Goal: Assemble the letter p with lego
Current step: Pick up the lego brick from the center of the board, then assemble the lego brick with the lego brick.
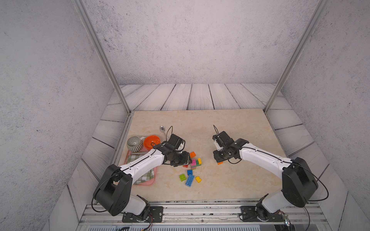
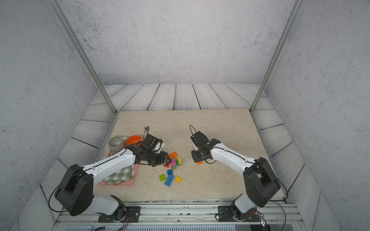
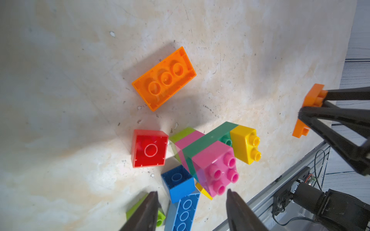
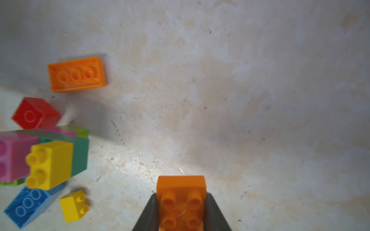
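My right gripper [image 4: 181,198] is shut on a long orange lego brick [image 4: 181,192], held low over the table [image 1: 220,163], to the right of the other pieces. A joined cluster of pink, green, yellow and lime bricks [image 3: 210,156] stands upright in the middle [image 1: 195,163]. My left gripper [image 3: 192,200] stands open just left of the cluster, with nothing between its fingers. Round the cluster lie a long orange brick [image 3: 164,79], a red square one [image 3: 150,149], a blue square one [image 3: 178,182], a long blue one [image 1: 189,180], a lime one [image 1: 182,177] and a small yellow one [image 1: 198,179].
At the left stands a pink tray [image 1: 154,178] with a checked cloth under my left arm. Behind it are a striped cup [image 1: 134,143], an orange bowl [image 1: 151,142] and a spoon [image 1: 162,128]. The metal rail [image 1: 200,208] runs along the front edge.
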Controlling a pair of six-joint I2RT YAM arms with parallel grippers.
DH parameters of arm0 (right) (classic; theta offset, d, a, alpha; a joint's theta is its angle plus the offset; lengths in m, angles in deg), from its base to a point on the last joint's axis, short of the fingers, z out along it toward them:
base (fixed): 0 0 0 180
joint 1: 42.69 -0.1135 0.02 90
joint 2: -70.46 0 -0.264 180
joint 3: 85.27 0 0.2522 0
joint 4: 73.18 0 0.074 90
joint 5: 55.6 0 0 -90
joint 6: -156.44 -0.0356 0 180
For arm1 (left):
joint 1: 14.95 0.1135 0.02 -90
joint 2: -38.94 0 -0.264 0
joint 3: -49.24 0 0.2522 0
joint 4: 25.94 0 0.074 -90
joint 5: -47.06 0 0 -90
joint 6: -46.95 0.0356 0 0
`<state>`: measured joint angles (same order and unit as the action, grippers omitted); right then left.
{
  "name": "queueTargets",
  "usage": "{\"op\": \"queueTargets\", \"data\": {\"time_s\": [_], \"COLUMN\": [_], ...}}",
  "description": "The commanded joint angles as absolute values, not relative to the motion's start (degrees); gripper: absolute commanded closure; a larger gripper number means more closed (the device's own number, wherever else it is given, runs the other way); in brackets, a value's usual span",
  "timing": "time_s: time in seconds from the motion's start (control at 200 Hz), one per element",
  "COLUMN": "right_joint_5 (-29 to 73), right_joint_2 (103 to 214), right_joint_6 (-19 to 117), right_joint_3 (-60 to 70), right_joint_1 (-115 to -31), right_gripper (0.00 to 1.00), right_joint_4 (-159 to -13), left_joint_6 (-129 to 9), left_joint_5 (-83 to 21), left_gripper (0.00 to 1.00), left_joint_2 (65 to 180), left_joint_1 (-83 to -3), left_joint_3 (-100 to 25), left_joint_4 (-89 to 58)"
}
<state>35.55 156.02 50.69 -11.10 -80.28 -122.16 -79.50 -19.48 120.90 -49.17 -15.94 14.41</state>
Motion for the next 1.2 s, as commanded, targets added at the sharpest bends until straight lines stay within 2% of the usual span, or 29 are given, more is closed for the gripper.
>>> {"op": "queueTargets", "data": {"time_s": [0.0,0.265,0.45,0.681,0.941,1.191], "right_joint_5": [31.6,26.2,14.9,18.7,24.8,29.1], "right_joint_2": [151.6,148.7,155.9,165.4,173.2,182.2], "right_joint_6": [56.9,73.3,90.9,106.6,115.7,120.9], "right_joint_3": [-11.0,-9.6,3.1,14.8,22.8,31.1], "right_joint_1": [-80.2,-80.7,-81.1,-86.1,-92.4,-94.6], "right_gripper": [1.00,1.00,1.00,1.00,1.00,1.00], "right_joint_4": [-119.4,-117.9,-133.9,-144.3,-149.1,-154.6], "left_joint_6": [-79.9,-81.1,-82.5,-84.3,-85.8,-86.1], "left_joint_5": [-20.8,-23.7,-24.4,-22.5,-22.1,-23.0], "left_gripper": [0.40,0.39,0.37,0.35,0.36,0.35], "left_joint_2": [118.5,113.5,108.5,104.2,100.7,97.2], "left_joint_1": [-49.3,-47.1,-43.8,-38.3,-31.7,-28.1], "left_joint_3": [-16.7,-14.4,-10.4,-4.5,0.5,4.2], "left_joint_4": [15.1,15.7,13.8,10.1,7.8,6.8]}}
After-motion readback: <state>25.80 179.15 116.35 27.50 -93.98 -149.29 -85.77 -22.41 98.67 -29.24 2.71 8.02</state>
